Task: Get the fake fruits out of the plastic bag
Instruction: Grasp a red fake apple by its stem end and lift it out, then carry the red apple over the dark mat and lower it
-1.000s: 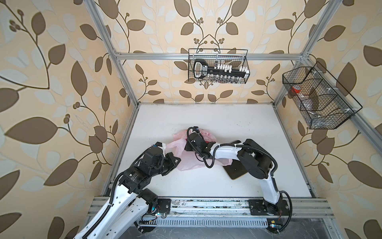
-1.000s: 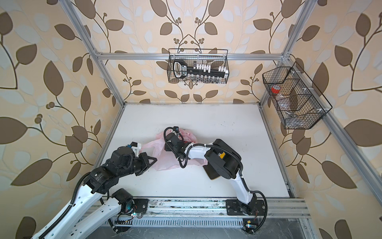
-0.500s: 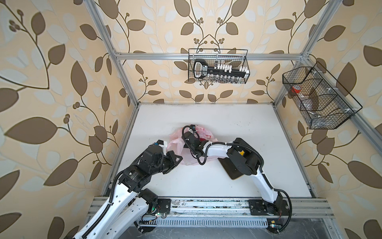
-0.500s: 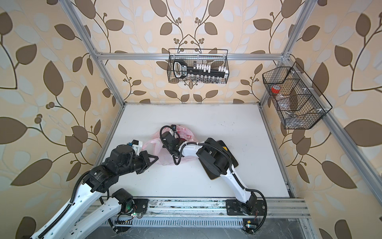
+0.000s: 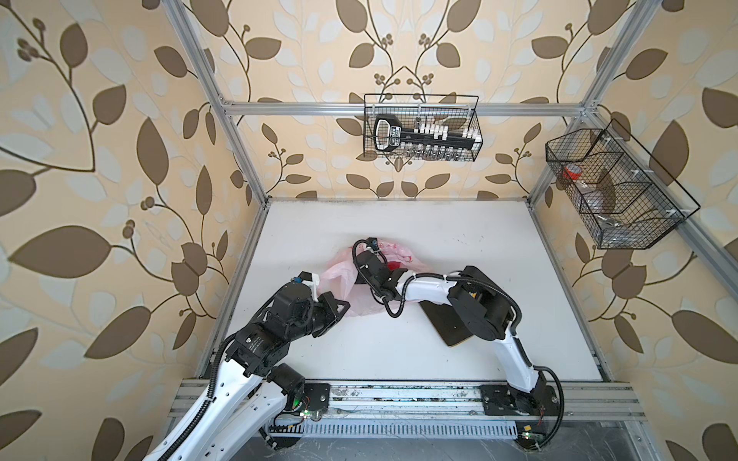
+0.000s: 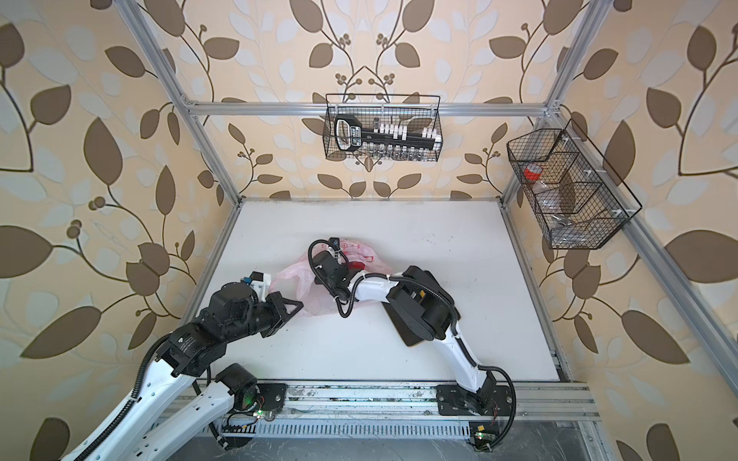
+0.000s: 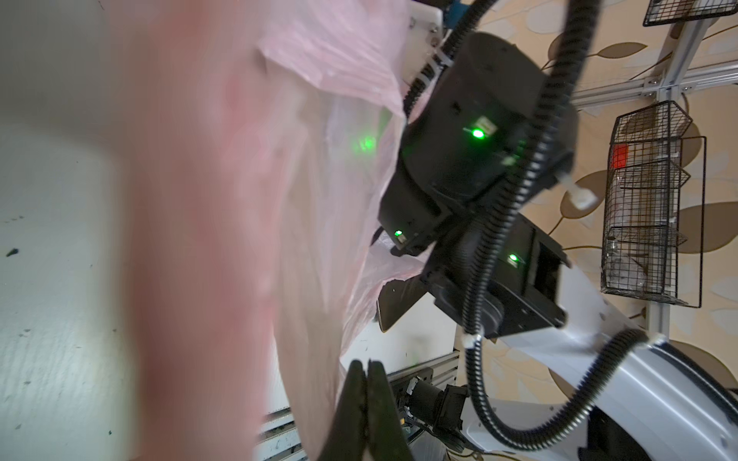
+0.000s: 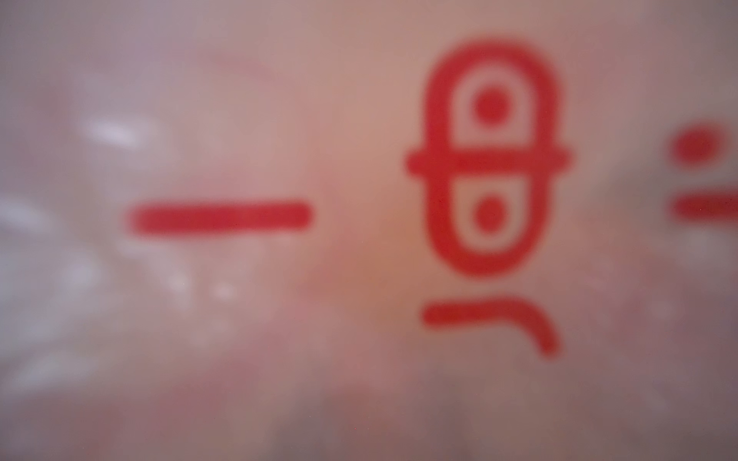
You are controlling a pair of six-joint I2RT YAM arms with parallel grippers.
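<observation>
— Where was our left pincer [image 7: 366,393]?

— Its jaws were pressed together. We judged that they pinched the near edge of the plastic bag [image 5: 399,255], because the pink film ran right down to the fingers [image 7: 353,403].

— And the right pincer [image 5: 366,261]?

— It was pushed into the mouth of the bag. Its wrist camera showed only blurred film with red lettering [image 8: 491,159], so we could not tell whether the jaws were spread or closed, or whether they touched anything.

— Where did the bag lie?

— On the white table [image 5: 459,231], between our two arms. The dark tray [image 5: 449,331] was just beside it, under the right elbow.

— And the fake fruits?

— We saw a yellow one outside, and we supposed that the rest were inside the bag. In our judgement we were at the step of reaching for the next one. The next move called for a firm hold on the rim, a closing on a fruit and not on the film, and then a slow pull out.
</observation>
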